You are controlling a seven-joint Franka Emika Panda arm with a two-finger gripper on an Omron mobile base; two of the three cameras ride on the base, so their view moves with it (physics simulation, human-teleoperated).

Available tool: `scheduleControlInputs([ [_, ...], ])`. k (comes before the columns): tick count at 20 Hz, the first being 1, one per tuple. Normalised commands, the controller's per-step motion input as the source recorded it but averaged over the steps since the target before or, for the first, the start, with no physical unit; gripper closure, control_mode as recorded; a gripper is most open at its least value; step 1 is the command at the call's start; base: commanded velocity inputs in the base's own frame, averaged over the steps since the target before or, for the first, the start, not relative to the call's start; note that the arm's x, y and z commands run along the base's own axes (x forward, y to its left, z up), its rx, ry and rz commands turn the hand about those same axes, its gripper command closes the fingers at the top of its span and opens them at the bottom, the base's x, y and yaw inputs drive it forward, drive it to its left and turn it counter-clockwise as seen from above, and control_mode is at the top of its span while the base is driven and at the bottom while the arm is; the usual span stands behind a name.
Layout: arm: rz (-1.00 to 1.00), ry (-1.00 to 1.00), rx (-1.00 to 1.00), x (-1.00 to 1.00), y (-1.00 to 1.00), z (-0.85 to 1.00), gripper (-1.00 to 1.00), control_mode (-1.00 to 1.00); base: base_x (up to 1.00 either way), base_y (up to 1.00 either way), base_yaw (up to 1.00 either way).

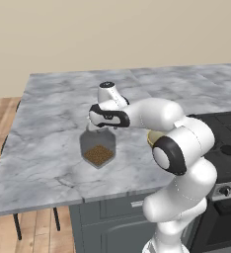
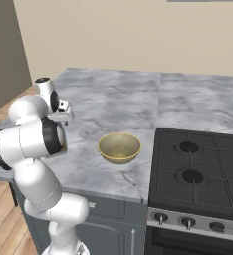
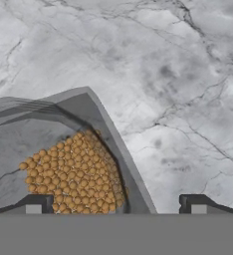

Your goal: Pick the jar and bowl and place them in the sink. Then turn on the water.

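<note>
The jar (image 1: 98,150), clear faceted glass with brown granules, stands on the marble counter (image 1: 53,108) near its front edge. My gripper (image 1: 96,129) hangs open just above it, pointing down. In the hand view the jar (image 3: 73,167) lies at the lower left, and my open gripper (image 3: 116,206) straddles its right edge without touching it. The yellowish-tan bowl (image 2: 119,148) sits upright on the counter to the right of the arm, beside the stove, and a sliver of the bowl (image 1: 154,138) peeks out behind my forearm. The sink and the water are out of view.
A black gas stove (image 2: 198,174) is set into the counter at the right, with knobs (image 2: 188,221) along its front. The counter's left end (image 1: 9,148) drops to a wooden floor. Bare marble (image 3: 178,74) stretches beyond the jar.
</note>
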Motion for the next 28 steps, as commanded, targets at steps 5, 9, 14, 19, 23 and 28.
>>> scheduleControlInputs([
  [5,0.0,0.0,0.0,0.0,0.0,0.0,-1.0,-1.0,0.0,0.0,0.0],
  [9,0.0,0.0,0.0,0.0,0.0,0.0,-1.0,-1.0,0.0,0.0,0.0],
  [14,0.0,0.0,0.0,0.0,-0.02,0.0,-1.0,-1.0,0.0,0.0,0.0],
  [19,0.0,0.0,0.0,0.0,-0.02,0.0,-1.0,-1.0,0.0,0.0,0.0],
  [23,0.0,0.0,0.0,0.02,0.0,0.0,-1.0,-1.0,0.0,0.0,0.0],
  [28,0.0,0.0,0.0,0.0,0.0,0.0,1.0,-1.0,0.0,0.0,0.0],
])
